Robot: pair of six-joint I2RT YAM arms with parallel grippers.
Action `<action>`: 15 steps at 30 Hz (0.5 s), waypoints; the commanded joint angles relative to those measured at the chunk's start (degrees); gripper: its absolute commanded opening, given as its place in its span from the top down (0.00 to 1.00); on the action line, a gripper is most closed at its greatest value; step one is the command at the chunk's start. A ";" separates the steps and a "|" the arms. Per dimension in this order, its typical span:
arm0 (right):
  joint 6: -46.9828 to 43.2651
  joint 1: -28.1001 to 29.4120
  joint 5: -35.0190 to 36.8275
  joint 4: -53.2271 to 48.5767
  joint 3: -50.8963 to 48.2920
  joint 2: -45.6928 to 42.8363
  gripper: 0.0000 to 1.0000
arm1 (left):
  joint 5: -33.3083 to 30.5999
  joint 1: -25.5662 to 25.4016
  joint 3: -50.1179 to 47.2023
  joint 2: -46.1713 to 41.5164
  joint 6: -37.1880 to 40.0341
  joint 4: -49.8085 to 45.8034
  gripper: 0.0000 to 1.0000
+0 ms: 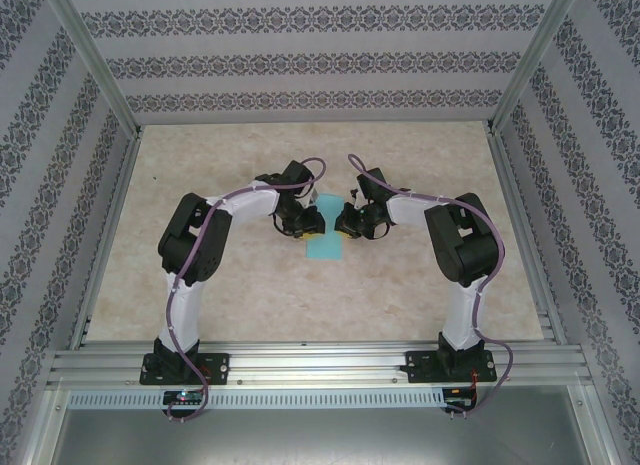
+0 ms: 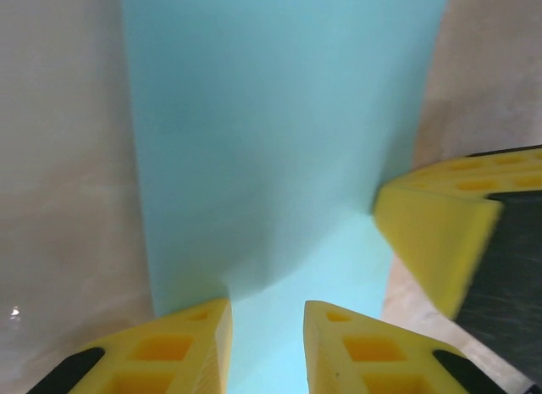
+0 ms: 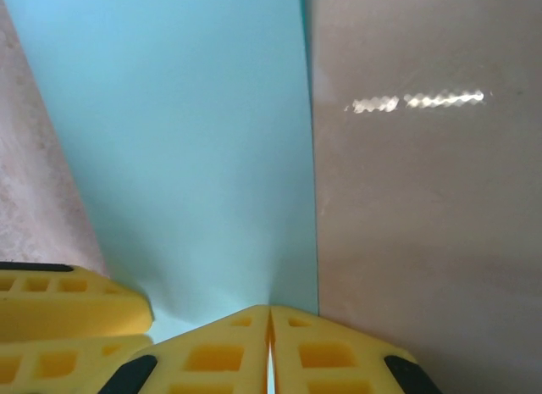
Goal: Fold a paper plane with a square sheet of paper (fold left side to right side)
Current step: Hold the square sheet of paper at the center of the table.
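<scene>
Bare table [image 1: 290,295] around teal paper [image 1: 325,248]

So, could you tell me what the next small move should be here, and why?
Probably close the left gripper on the square sheet of paper. Its jaws stand apart with the paper between them, while the right gripper looks shut on the sheet's edge; both should grip before the left side is carried over.

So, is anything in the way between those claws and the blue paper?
Nothing visible. The right claw is pinched shut on the paper near its edge; the left claw straddles it, fingers apart.
</scene>
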 commanded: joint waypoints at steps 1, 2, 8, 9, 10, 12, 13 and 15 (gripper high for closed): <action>-1.32 0.73 3.31 -2.22 0.41 2.52 0.90 | -2.58 0.30 -1.26 1.61 1.45 0.62 0.71; -1.45 0.66 3.29 -2.23 0.49 2.65 0.90 | -2.48 0.36 -1.76 1.95 1.35 1.08 0.72; -1.60 0.53 1.74 -1.22 0.82 1.82 0.90 | -3.17 0.37 -3.61 2.65 1.52 1.85 0.73; -1.61 0.47 0.82 -0.86 1.05 1.48 0.90 | -3.32 0.39 -3.70 2.68 1.65 1.74 0.73; -1.36 0.26 -0.17 -0.43 1.23 0.77 0.90 | -3.52 0.40 -3.91 2.61 1.78 1.51 0.73; -0.47 -0.27 -2.34 1.17 1.58 -0.65 0.89 | -3.64 0.38 -4.31 2.39 1.94 1.34 0.73; 0.19 -0.61 -3.34 1.91 1.76 -1.37 0.89 | -3.61 0.39 -4.50 2.34 1.97 1.44 0.73; 1.00 -1.19 -5.25 3.36 2.47 -2.06 0.89 | -3.51 0.32 -4.75 2.32 1.79 1.69 0.74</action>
